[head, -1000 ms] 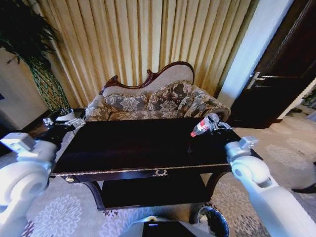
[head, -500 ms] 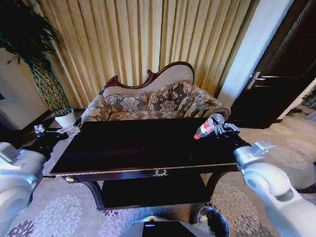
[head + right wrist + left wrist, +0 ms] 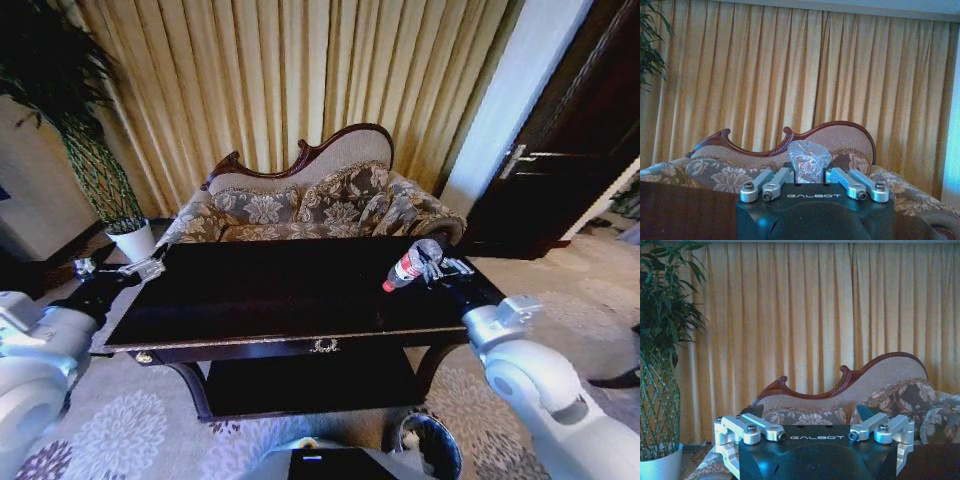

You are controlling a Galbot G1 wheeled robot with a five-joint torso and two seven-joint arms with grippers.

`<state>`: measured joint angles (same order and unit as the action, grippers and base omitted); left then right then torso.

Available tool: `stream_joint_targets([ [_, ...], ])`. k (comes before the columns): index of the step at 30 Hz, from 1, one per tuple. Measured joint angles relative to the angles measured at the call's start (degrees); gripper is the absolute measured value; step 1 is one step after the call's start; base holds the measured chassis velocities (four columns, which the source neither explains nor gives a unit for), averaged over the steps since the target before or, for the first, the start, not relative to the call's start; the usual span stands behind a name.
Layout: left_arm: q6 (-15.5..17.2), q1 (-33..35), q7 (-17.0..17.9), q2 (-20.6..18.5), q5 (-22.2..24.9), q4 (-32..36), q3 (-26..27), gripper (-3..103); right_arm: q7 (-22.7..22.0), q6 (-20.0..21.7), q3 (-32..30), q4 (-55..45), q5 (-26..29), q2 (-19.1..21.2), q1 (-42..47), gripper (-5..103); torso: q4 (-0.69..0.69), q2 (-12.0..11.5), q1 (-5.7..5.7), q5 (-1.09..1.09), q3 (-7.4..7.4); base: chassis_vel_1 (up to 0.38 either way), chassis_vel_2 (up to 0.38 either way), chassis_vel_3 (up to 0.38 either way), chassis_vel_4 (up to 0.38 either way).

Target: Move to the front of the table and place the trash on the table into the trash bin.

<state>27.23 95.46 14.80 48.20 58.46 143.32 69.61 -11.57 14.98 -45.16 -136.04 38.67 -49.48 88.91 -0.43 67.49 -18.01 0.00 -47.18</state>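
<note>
Clear bottle (image 3: 405, 266) gripped by right gripper (image 3: 428, 262)

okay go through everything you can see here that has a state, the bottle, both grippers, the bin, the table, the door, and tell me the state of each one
bottle: held off the tabletop, tilted, red cap end lowest.
right gripper: shut on the bottle, above the table's right end.
left gripper: empty, fingers apart, by the table's left end.
trash bin: upright on the carpet, lidless, black liner in.
table: standing; its top bare where visible.
door: open.
</note>
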Motion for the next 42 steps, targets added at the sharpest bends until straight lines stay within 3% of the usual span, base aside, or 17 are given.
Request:
stream_joint_targets([
  [31,0.2,-0.7,-0.1,0.0,-2.0,-0.1,-2.6,100,0.2,-0.3,0.0,1.0,-0.6,-3.3,0.9,22,0.0,0.0,0.01,-0.01,0.0,0.133,-0.138,-0.129,0.131],
  [37,0.2,-0.7,-0.1,0.9,-2.2,-0.1,-3.1,100,0.4,-1.9,2.2,5.3,-1.0,-5.0,0.8,22,0.0,0.0,0.04,-0.01,0.02,0.092,-0.109,-0.108,0.103],
  [42,0.2,-0.5,-0.1,2.5,-2.2,-0.1,-3.6,100,0.6,-1.5,5.0,16.1,-3.9,-7.1,-0.1,22,0.0,0.0,0.02,-0.01,-0.01,0.003,-0.009,-0.011,-0.001],
])
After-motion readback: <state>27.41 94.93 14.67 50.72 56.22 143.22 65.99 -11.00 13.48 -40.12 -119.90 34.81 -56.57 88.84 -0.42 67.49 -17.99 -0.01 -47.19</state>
